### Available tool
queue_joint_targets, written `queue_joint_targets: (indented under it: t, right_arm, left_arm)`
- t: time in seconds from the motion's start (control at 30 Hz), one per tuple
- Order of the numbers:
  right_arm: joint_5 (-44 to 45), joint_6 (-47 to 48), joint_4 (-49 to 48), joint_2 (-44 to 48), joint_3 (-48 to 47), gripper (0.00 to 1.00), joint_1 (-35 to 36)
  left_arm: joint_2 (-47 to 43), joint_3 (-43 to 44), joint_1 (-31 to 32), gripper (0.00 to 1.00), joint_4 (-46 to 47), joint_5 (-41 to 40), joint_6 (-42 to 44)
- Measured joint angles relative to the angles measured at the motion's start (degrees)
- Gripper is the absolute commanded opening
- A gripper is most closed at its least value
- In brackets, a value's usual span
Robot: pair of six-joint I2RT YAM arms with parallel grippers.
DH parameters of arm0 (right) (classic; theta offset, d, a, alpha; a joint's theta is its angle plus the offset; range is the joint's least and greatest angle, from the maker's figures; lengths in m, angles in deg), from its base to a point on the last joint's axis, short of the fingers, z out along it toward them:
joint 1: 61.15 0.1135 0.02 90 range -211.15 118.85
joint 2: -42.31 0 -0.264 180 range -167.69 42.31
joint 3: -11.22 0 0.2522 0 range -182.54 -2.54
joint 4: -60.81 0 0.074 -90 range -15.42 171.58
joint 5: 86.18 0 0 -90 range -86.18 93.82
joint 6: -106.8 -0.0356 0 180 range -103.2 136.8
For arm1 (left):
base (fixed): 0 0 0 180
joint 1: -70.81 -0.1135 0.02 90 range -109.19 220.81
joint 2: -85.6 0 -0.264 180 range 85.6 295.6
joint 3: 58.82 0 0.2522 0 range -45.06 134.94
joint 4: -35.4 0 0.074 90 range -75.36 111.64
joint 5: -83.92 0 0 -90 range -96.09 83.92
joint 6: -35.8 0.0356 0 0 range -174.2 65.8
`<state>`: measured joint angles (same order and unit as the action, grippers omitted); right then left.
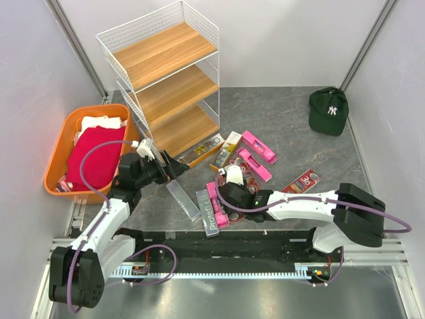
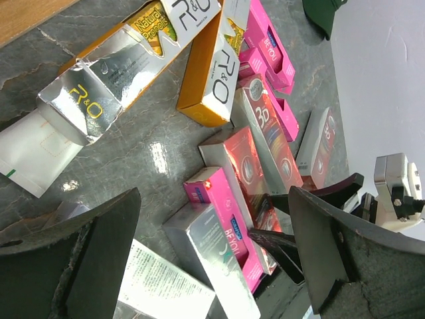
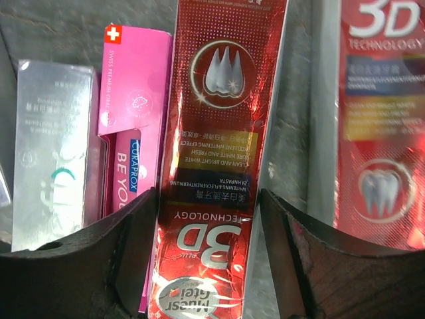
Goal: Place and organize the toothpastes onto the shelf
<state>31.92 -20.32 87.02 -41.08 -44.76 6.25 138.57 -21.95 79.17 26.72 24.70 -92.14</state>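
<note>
**Toothpastes [image 1: 254, 164] lying loose on the table [image 1: 279, 119], in front of the shelf [image 1: 163, 53]**

Looking first at the grey, veined, stone-look tabletop, and at the rack rising at back left: white wire sides carrying three smooth light-wood boards.

Finding just left of it an orange plastic basket [image 1: 56, 153] holding soft folded cloths [image 1: 96, 159], red and white. Spotting a dark green cap [image 1: 328, 111] at far right, well apart from everything else.

Watching the left gripper [image 2: 212, 196] hovering near the shelf's foot, jaws spread wide, grasping nothing.

Watching the right gripper [image 3: 209, 199] reaching into the pile, its dark fingers straddling a glossy dark red box [image 3: 219, 133]. Running that box's long axis straight away from the wrist, with the "3D" end nearest and the print upside down. Sitting right at the two long edges with the pads, though not showing whether clamping or only flanking.

Turning to the rest of the long, flat cardboard cartons:
- Slanting toward the lowest board, a gold-white-black box [image 1: 204, 151] with its end flap torn open and showing a silvery lining.
- Angling beside it, a second one [image 1: 227, 147].
- Lying near-parallel to one another, two hot pink boxes [image 1: 259, 146].
- Pointing diagonally near the left arm, a silver-grey box [image 1: 182, 199].
- Lying roughly near-to-far side by side, another silver one [image 1: 207, 212] and a pink one [image 1: 216, 206].
- Tilting up to the right, alone, a dark red box [image 1: 302, 181].
</note>
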Motion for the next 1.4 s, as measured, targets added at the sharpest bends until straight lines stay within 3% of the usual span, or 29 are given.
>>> queue_joint_targets:
  t: [0.2,0.27,0.5,0.97,1.4]
  right_arm:
    - [0.3,-0.8,-3.3,-4.0,-2.3,0.78,-0.1]
    - [0.3,-0.9,-3.9,-4.4,-2.5,0.74,-0.1]
    - [0.1,-0.6,-3.8,-3.9,-2.3,0.47,-0.5]
    - [1.6,3.5,6.2,8.3,-1.2,0.42,-1.9]
    - [2.8,5.3,7.9,17.9,-5.0,0.43,-2.0]
  left_arm:
    - [0.0,0.0,0.7,1.00,0.2,0.0,0.0]
    - [0.0,0.0,1.4,1.00,0.2,-0.2,0.0]
    - [1.0,1.0,4.8,1.00,-0.7,-0.9,0.1]
    - [7.5,8.4,16.7,1.00,-1.7,-6.3,0.6]
    - [18.8,10.4,25.0,1.00,10.8,-5.1,-3.8]
